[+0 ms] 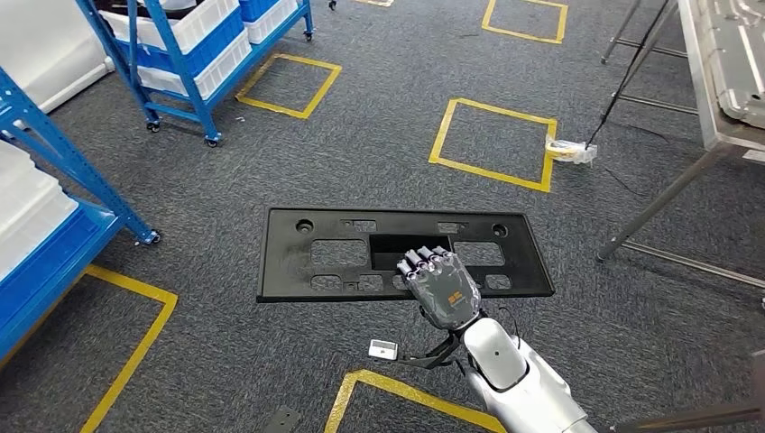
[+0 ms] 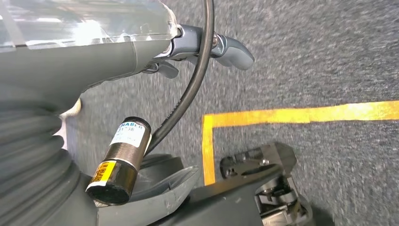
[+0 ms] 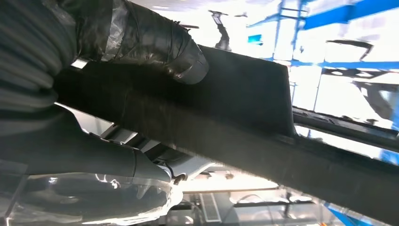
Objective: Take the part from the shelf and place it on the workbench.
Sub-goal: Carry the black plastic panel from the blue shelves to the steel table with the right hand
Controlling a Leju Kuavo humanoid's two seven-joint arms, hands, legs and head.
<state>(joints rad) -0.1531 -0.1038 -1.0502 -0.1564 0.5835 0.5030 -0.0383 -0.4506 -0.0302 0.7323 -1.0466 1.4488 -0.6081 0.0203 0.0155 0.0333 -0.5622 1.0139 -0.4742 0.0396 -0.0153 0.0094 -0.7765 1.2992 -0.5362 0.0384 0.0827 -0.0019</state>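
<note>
My right hand point(image 1: 442, 287) grips the near edge of the long black part point(image 1: 343, 253), held flat above the carpet; my left hand point(image 2: 207, 47) hangs holding nothing, its fingers curled in.

Flat black rectangular part point(image 1: 361, 253) with cutouts, level, above grey carpet

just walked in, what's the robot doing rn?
The right hand holds a flat black plastic part level in front of the robot, over grey carpet with yellow taped squares. Blue shelves stand to the left, and a metal workbench is at far right. The part isn't on the bench yet.
</note>
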